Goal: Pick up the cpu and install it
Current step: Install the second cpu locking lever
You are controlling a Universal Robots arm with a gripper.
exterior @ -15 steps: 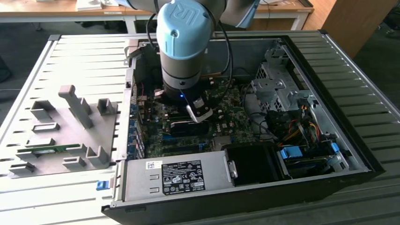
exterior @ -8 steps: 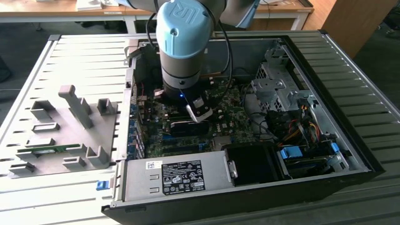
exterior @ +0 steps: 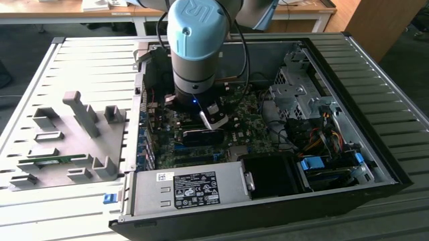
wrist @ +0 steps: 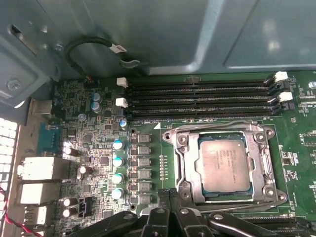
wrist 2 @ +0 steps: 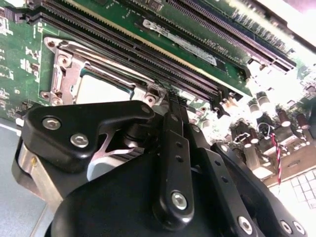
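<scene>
Silver-grey metal lid, thin darker rim: the cpu (wrist: 223, 163) lies flat inside the motherboard socket (wrist: 180, 168), square to the metal frame, as I read it from the first wrist view. In the second wrist view I catch a pale corner of it (wrist 2: 101, 89) under the same frame.

Item: claw (wrist 2: 173, 106). Hangs low over the board just beside the socket, its black fingers (wrist 2: 170, 143) drawn close together at the tips with nothing between them that I can see (the chip sits apart from them, already in its seat). In the exterior view the claw (exterior: 213, 122) stands inside the open computer case (exterior: 375, 100), over the green motherboard (exterior: 201, 150).

Item: memory slots (wrist: 197, 101). Four long dark rows alongside the socket, white latches at the ends.

Item: grey fixture tray (exterior: 74, 125) on the slatted bench (exterior: 87, 60), toward the exterior view's left, with a green memory stick (exterior: 50, 161) lying in it.

Handling note, my judgement: light, rigid, smooth on top, so likely slippery under hard pads. The underside contacts and the socket pins below are the fragile part. Hold belongs on two opposite edges of the rim, kept level, never pressing down on the lid.
</scene>
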